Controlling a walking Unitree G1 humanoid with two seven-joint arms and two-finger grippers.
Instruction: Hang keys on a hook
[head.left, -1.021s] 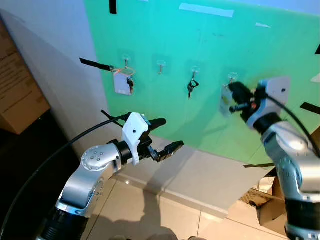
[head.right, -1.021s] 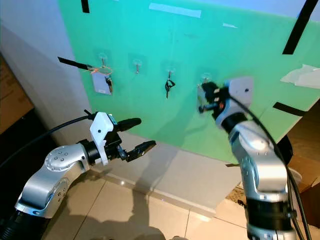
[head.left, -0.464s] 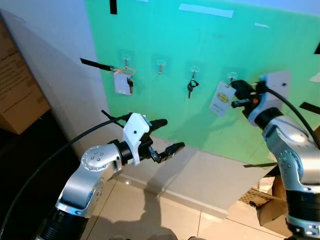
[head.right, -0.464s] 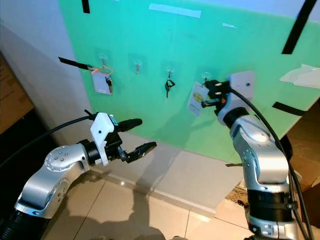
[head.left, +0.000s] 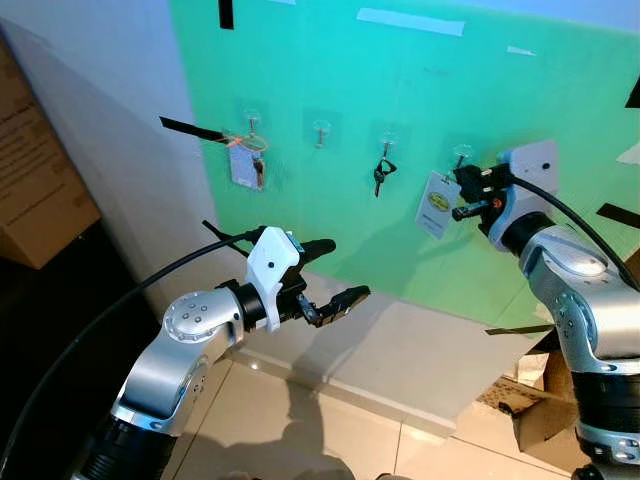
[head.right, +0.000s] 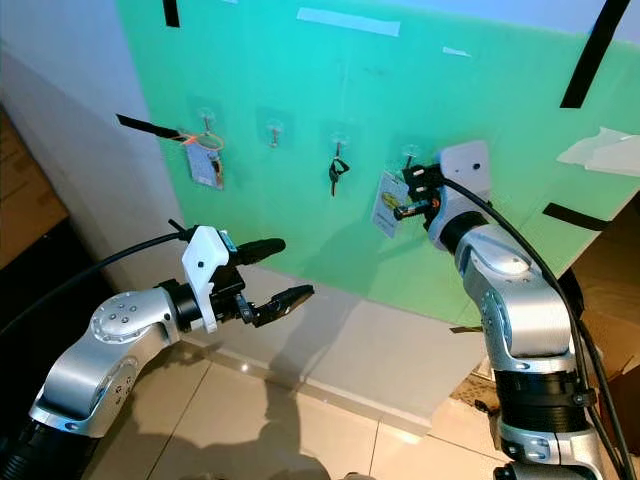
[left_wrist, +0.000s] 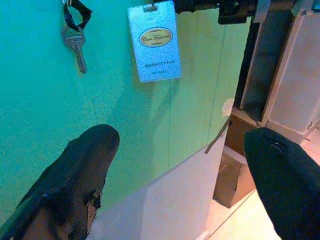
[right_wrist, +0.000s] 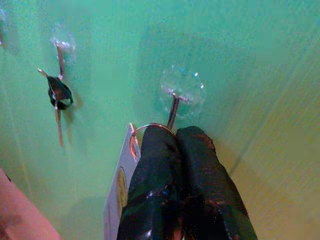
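Note:
My right gripper (head.left: 465, 196) is shut on a key ring (right_wrist: 149, 128) that carries a white tag (head.left: 437, 204). The ring sits just under the rightmost clear hook (right_wrist: 180, 93) on the green board (head.left: 420, 90), touching or nearly touching its prong. The tag hangs below the fingers (right_wrist: 190, 165), its printed face outward. My left gripper (head.left: 340, 271) is held out lower and to the left, open and holding nothing. The same tag (left_wrist: 154, 41) is in the left wrist view.
Three more hooks stand in the row. The leftmost bears a tag with keys (head.left: 246, 162), the second hook (head.left: 321, 130) is bare, and the third holds a black-headed key (head.left: 381, 174). Cardboard boxes stand at the left (head.left: 30, 180) and lower right (head.left: 540, 415). Tiled floor (head.left: 330, 440) lies below.
My right gripper has moved the ring slightly, closer under the rightmost hook. The tag has swung from edge-on to face outward. The left arm has stayed still.

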